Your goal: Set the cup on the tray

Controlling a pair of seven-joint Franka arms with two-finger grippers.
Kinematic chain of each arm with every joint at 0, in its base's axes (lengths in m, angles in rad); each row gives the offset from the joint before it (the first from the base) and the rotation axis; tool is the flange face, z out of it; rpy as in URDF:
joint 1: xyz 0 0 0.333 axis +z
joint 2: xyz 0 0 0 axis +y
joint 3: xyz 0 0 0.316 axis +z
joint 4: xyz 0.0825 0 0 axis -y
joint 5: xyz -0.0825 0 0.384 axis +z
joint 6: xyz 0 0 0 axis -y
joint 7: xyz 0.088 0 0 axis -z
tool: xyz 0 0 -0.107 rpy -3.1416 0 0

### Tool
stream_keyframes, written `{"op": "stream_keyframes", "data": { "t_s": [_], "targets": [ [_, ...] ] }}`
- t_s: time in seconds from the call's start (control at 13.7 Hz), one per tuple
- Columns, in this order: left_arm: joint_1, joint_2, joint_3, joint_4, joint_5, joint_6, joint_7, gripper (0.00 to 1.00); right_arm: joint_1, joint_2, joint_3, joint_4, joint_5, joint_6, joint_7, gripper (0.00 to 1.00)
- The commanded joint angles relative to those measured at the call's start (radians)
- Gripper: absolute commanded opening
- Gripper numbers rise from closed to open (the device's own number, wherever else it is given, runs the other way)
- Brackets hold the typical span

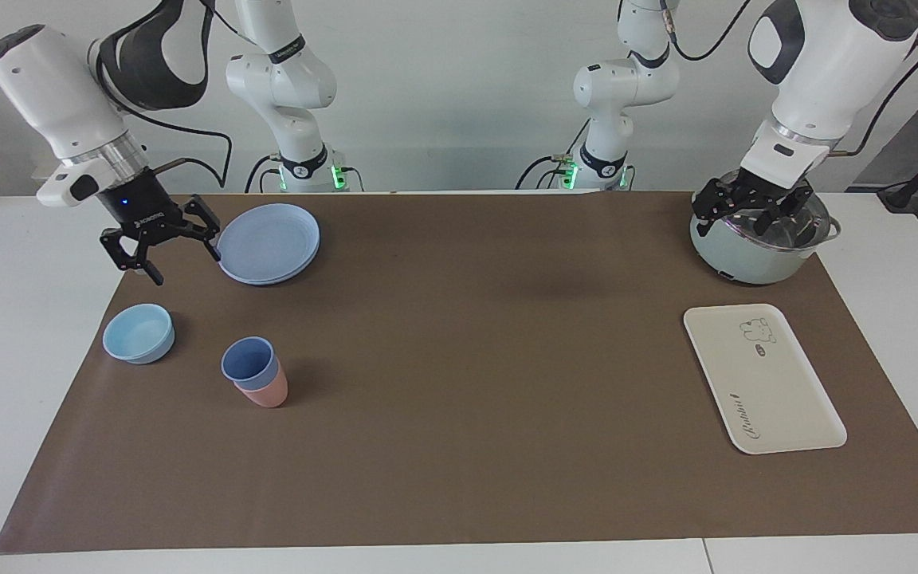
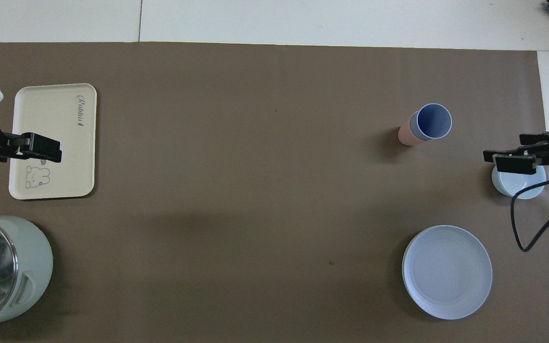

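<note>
Here, periwinkle cup (image 1: pixel 249 361) nests upright in pink cup (image 1: pixel 268 392).

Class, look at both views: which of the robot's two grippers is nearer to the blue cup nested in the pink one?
Right. The right gripper hangs at the cup's end of the table, beside the plate. The left gripper hangs over the tray at the other end.

Matt plastic look: cup (image 1: pixel 249 360), pink cup (image 1: pixel 267 391), bowl (image 1: pixel 139 332), plate (image 1: pixel 269 242). Tray (image 1: pixel 762 379) smooth cream plastic, slight sheen. Pot (image 1: pixel 758 243): glossy pale-green shell, shiny metal inside. Brown mat (image 1: pixel 475 359) matt, paper-like.
</note>
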Motion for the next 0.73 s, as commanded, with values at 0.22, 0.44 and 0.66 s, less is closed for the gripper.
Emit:
{"op": "stream_keyframes", "data": {
  "t_s": [0.22, 0.44, 0.66],
  "targets": [
    [0.01, -0.052, -0.003, -0.08, 0.008, 0.044, -0.01, 1.0, -0.082, 0.09, 0.006, -0.136, 0.541, 0.148, -0.679, 1.0],
    [0.01, -0.061, -0.001, -0.091, 0.008, 0.055, -0.01, 1.0, -0.095, 0.172, 0.007, -0.139, 0.75, 0.148, -0.911, 1.0],
    [0.01, -0.061, -0.001, -0.094, 0.007, 0.055, -0.01, 1.0, -0.084, 0.268, 0.007, -0.139, 1.012, 0.152, -1.164, 1.0]
  ]
}}
